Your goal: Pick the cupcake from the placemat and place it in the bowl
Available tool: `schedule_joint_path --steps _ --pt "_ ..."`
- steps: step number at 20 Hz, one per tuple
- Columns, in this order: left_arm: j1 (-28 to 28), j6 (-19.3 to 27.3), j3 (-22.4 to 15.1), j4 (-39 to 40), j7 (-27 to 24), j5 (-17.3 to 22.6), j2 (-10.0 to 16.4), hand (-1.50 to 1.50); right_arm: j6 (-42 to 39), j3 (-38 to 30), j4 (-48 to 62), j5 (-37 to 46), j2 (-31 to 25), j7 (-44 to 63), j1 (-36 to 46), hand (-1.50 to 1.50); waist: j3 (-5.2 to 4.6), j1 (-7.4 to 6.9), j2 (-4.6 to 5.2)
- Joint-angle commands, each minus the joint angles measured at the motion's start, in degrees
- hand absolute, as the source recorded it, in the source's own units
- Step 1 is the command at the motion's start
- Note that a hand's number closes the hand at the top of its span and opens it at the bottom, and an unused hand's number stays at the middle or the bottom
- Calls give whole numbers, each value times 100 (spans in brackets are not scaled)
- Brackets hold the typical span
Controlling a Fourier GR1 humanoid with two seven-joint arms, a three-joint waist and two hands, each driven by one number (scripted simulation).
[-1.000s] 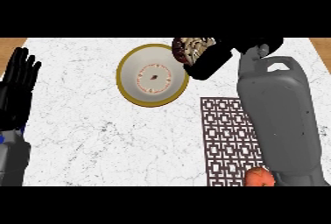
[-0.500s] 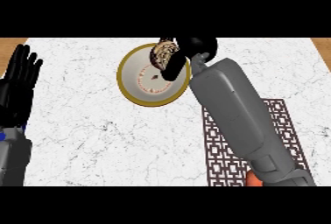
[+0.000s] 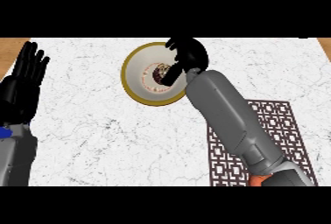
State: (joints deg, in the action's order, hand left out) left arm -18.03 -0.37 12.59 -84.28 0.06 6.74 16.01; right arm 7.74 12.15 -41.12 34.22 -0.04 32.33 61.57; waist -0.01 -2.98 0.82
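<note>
Fingers (image 3: 173, 78) of our right hand (image 3: 188, 51) have let go of the cupcake (image 3: 160, 72), already down inside the far bowl (image 3: 125, 75); only drawing the hand away seems left. Left hand (image 3: 26, 83) rests open.

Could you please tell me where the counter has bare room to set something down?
Bare counter lies between the resting left hand and the placemat, below the bowl. Crowded at the bowl, where the right hand hovers open by the cupcake.
</note>
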Motion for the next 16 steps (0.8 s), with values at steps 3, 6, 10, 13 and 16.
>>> schedule_joint_path --steps 3,6,10,13,16 --pt "-111 -81 -14 13 -34 -17 84 0 1214 -136 428 -1162 4 -950 -162 -150 6 -151 42" --pt "-81 29 -102 -65 81 -35 -71 0 1869 -255 510 -1345 4 -1562 -117 -150 8 -111 26" --pt "219 -191 154 -102 -45 153 137 0 2677 -715 615 -1245 4 -1981 92 -150 4 1 -9" --pt "20 -10 156 186 -149 -32 118 0 2814 -1152 656 -1495 -231 -2544 -186 -150 5 163 -7" --pt "339 -95 180 4 -191 48 78 0 2841 -1413 482 -1686 -384 -2573 -298 -150 3 221 -56"
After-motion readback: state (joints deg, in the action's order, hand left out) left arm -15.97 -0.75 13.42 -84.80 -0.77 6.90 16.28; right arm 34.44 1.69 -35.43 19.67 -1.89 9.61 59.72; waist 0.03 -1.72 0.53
